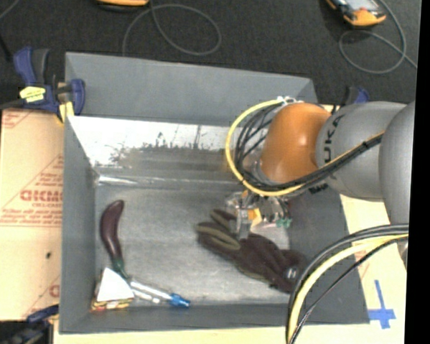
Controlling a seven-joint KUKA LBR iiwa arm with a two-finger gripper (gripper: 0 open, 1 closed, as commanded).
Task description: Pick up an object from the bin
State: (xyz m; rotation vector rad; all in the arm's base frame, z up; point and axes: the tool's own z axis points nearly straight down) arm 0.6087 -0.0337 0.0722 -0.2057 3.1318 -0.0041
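Dark brown fabric glove (257, 256), limp, right of centre in the grey metal bin (166, 140): likely soft and light, best pinched at a bunched fold. Hand (254, 214) over its finger end; spread or pressed together cannot be told. Purple aubergine-shaped toy (111, 230) well apart, left.

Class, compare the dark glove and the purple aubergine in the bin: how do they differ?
The glove is broad, limp and fingered; the aubergine slim, smooth and curved. The bigger glove lies centre-right, the aubergine far left. Both are dark and lie on the bin floor.
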